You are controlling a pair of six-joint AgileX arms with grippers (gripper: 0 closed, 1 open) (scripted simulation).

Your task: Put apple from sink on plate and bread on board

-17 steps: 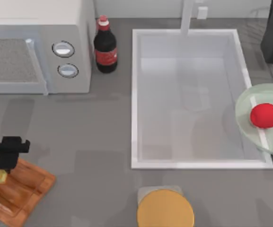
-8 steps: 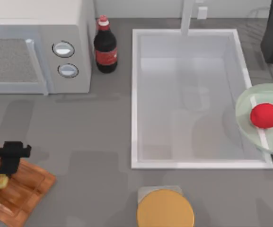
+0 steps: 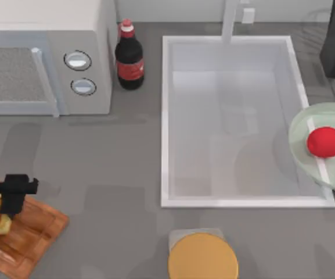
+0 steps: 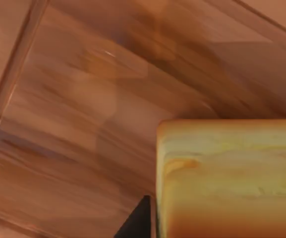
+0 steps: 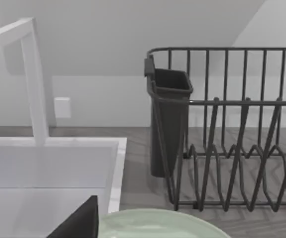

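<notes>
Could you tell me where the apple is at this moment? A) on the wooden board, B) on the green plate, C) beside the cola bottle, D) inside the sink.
B: in the top view the apple rests on the plate at the table's right side, outside the sink.

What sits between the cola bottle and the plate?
The sink basin lies between the cola bottle and the plate, seen in the top view.
</notes>
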